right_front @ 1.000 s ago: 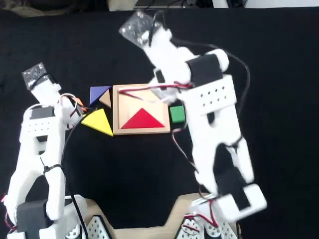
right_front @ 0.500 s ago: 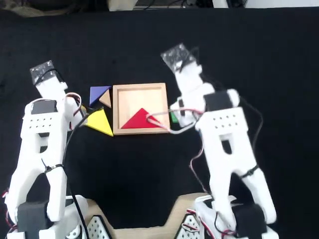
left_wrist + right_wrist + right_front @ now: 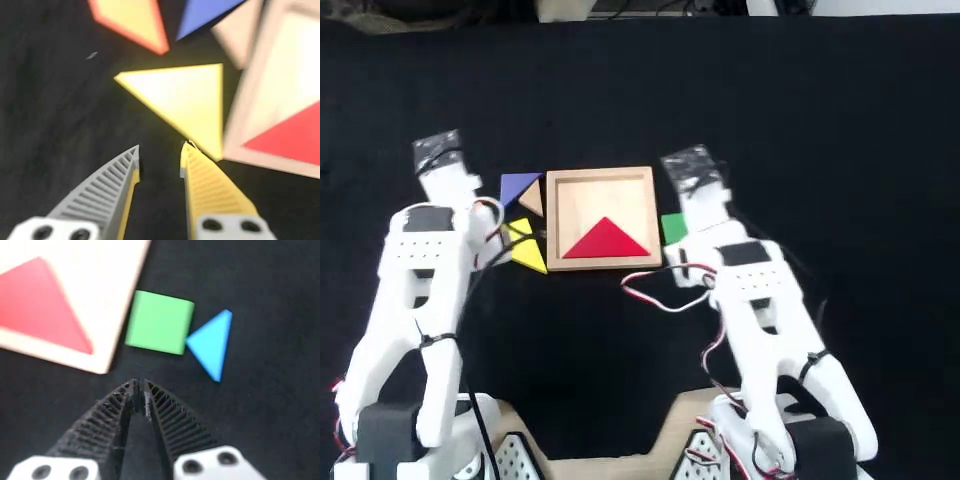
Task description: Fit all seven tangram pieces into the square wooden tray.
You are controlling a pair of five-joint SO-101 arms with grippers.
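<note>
The square wooden tray (image 3: 552,215) lies mid-table with a red triangle (image 3: 607,240) inside it. Off its left side lie a yellow triangle (image 3: 527,250), a dark blue triangle (image 3: 518,186) and a tan piece (image 3: 533,200). In the left wrist view my left gripper (image 3: 161,150) is open, its tips just short of the yellow triangle (image 3: 182,102), with an orange piece (image 3: 132,20) beyond. My right gripper (image 3: 139,390) is shut and holds nothing, near the tray's corner (image 3: 107,357), the green square (image 3: 160,322) and a light blue triangle (image 3: 212,342).
The black tabletop stretches wide behind and to both sides of the tray. In the high view the right arm (image 3: 705,215) covers part of the green square (image 3: 670,226). Both arm bases stand at the near edge.
The right arm has swung back from over the tray to its right side, beside the green square. The left arm has shifted towards the yellow triangle.
</note>
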